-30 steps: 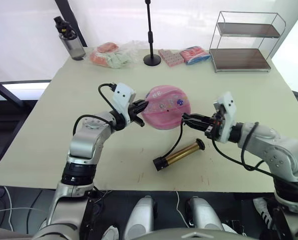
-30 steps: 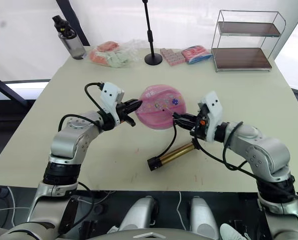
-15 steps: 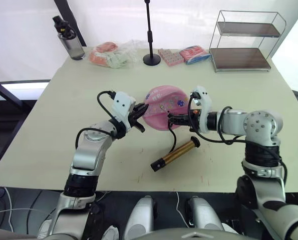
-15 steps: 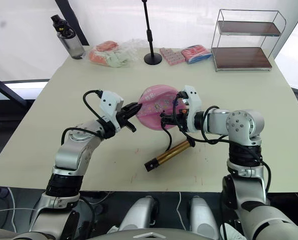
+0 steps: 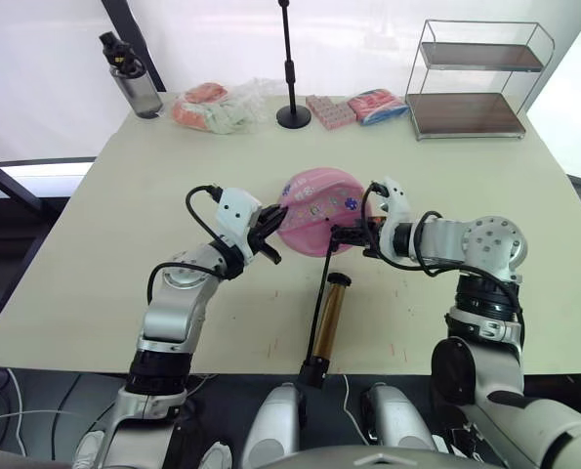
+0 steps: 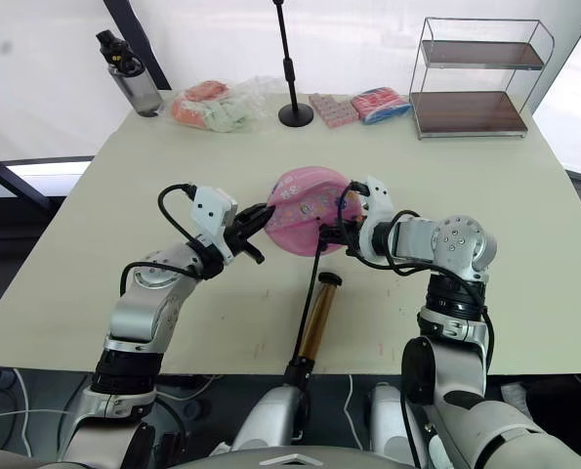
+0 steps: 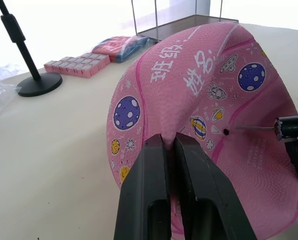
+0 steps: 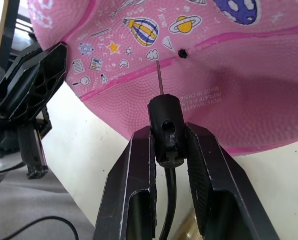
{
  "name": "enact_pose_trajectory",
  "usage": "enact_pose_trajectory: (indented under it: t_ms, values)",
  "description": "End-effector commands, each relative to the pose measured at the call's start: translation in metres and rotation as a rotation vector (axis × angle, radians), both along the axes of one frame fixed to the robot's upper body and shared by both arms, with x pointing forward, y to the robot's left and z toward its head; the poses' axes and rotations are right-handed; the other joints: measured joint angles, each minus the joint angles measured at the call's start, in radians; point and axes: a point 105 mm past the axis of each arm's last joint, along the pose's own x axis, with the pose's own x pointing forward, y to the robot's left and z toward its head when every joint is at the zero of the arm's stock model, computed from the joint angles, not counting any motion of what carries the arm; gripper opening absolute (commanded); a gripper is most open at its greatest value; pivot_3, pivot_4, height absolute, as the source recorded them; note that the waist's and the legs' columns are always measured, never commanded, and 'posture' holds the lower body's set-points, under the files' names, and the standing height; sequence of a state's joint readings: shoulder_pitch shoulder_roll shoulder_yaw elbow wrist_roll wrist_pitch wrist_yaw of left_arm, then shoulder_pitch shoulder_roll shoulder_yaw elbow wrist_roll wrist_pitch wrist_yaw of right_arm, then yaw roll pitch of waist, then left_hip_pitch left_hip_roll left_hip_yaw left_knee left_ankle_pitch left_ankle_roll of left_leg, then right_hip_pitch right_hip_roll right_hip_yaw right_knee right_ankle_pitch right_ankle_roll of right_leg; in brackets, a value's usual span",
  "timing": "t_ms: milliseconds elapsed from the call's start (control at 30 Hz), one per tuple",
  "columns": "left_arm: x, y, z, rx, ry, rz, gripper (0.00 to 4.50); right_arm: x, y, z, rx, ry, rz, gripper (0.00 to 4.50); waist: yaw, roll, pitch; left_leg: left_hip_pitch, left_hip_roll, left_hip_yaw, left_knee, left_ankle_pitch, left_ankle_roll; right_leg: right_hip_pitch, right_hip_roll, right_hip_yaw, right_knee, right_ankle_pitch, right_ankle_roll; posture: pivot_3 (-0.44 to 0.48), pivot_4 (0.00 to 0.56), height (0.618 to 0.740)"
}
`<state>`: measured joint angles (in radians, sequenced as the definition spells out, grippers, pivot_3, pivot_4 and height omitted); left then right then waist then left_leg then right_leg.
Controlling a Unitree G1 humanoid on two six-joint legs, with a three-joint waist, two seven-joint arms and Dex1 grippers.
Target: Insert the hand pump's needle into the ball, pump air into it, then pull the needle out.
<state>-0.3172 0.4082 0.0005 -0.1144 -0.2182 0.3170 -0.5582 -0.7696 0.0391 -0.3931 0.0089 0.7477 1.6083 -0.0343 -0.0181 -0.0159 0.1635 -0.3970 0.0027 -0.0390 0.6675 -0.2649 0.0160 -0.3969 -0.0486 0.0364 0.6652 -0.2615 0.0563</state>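
Note:
The pink ball [image 5: 317,207] lies soft and partly flattened at mid-table. My left gripper [image 5: 270,234] is at its left edge, shut on a fold of its skin [image 7: 171,142]. On the ball's right side, my right gripper [image 5: 345,235] is shut on the black fitting [image 8: 165,125] of the needle [image 8: 160,77]. The thin pin points at the small black valve hole [image 8: 182,52], with its tip just short of the hole and slightly beside it. The hand pump's gold barrel [image 5: 329,315] lies lengthwise toward the table's front edge. Its black hose [image 5: 321,283] runs up to my right gripper.
Along the back of the table stand a water bottle [image 5: 132,80], plastic bags of goods [image 5: 217,106], a black stand pole's base [image 5: 293,118], a pink box [image 5: 332,110], a snack pack [image 5: 378,103] and a wire shelf [image 5: 471,83]. The pump's lower end [image 5: 312,371] reaches the front edge.
My right gripper has carried the needle left to the ball's side. The pump barrel has swung from lying slantwise to pointing at the front edge. The left gripper keeps its hold.

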Motion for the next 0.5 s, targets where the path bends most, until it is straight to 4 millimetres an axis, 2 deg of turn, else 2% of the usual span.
enact_pose_trajectory:
  t_ms: [33,500]
  values:
    - [-0.0019,0.0003,0.0058,-0.003,-0.034,-0.002,0.08,0.0005,0.0012,-0.0003,0.014,0.017,-0.021,0.33,-0.001,0.000,0.000,0.000,0.000,0.000,0.000,0.000,0.000,0.000,0.000,0.000,0.000,0.000,0.000,0.000,0.150,0.740]
    - [-0.0018,0.0019,0.0055,0.007,-0.038,0.006,0.08,0.0087,-0.0007,-0.0069,0.045,0.110,-0.118,0.33,-0.005,0.001,0.000,0.001,0.000,0.000,0.000,0.000,0.000,0.000,0.001,0.000,0.000,0.000,0.000,0.000,0.150,0.740]
